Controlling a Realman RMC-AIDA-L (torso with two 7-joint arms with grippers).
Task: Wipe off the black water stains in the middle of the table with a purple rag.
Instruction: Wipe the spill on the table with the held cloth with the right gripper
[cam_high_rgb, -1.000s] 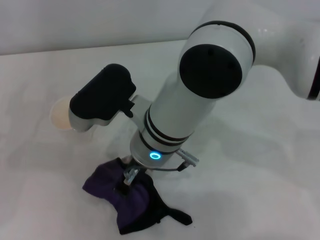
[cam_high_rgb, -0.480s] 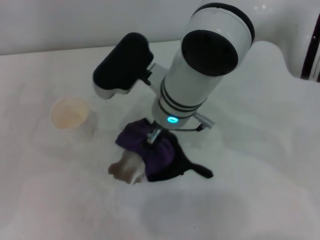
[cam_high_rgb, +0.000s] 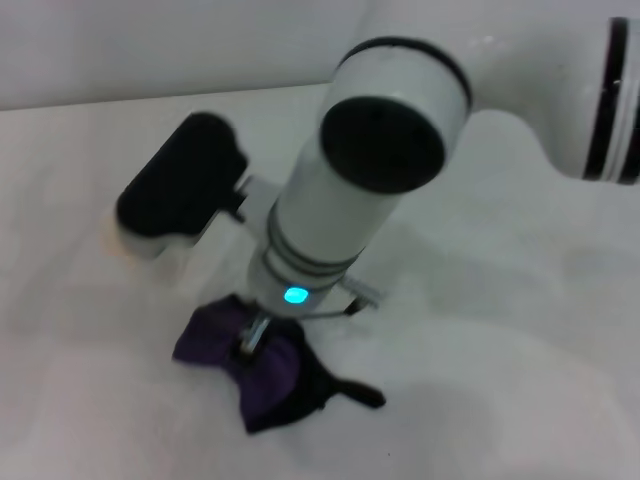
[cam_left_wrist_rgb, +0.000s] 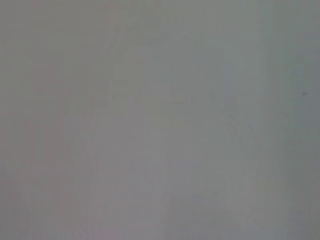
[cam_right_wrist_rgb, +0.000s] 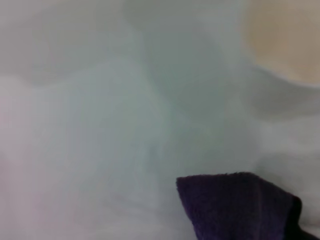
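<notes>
My right gripper (cam_high_rgb: 251, 340) points down at the white table (cam_high_rgb: 480, 400) and is shut on the purple rag (cam_high_rgb: 270, 378), pressing it flat on the tabletop in the near middle. The rag's black tail strip (cam_high_rgb: 352, 392) trails to the right. A corner of the rag also shows in the right wrist view (cam_right_wrist_rgb: 235, 205). The black water stains do not show; the spot under the rag is hidden. My left gripper is out of view, and the left wrist view shows only a blank grey surface.
A white paper cup (cam_right_wrist_rgb: 285, 40) stands on the table beyond the rag; in the head view the black wrist housing (cam_high_rgb: 180, 185) covers it. The right arm's thick white forearm (cam_high_rgb: 350, 180) hangs over the table's middle.
The right gripper has dragged the rag back toward the near left, over the greyish smear that lay bare half a second ago. The cup is now hidden behind the wrist.
</notes>
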